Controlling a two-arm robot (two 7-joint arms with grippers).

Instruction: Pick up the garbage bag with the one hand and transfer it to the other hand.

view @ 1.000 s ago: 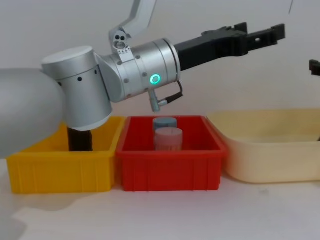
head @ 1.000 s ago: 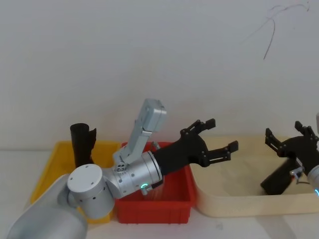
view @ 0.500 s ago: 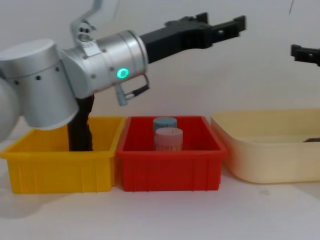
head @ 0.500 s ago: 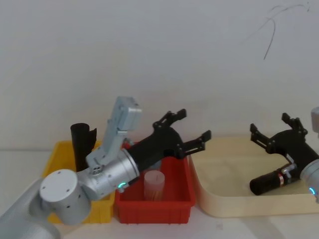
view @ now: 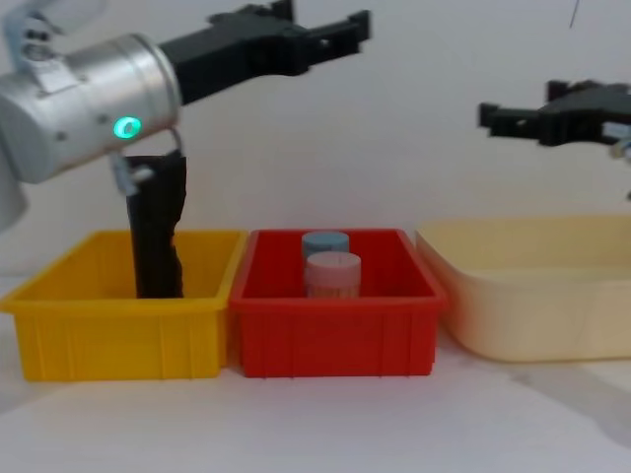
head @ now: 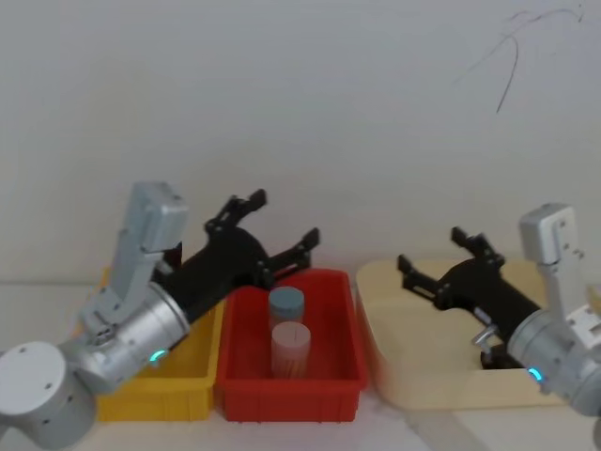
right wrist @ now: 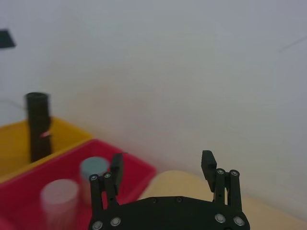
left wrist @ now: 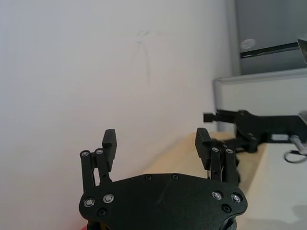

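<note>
My left gripper (head: 280, 218) hangs open and empty above the seam between the yellow bin (head: 150, 406) and the red bin (head: 282, 395); it also shows high up in the chest view (view: 325, 18). Open and empty too, my right gripper (head: 433, 249) hovers over the left part of the cream tray (head: 423, 390) and points left (view: 527, 106). A dark end of the garbage bag (head: 490, 356) lies in that tray under my right arm. The rest of it is hidden.
A slimmer black roll (view: 158, 236) with a ragged top stands in the yellow bin (view: 118, 335). The red bin (view: 335, 335) holds a blue-lidded jar (head: 286, 303) and a pink jar (head: 290, 343). A white wall rises close behind the cream tray (view: 523, 315).
My left arm swung back to the left, from the cream tray's edge to over the yellow bin. The bag settled flat in the tray, and my right arm moved left over it.
</note>
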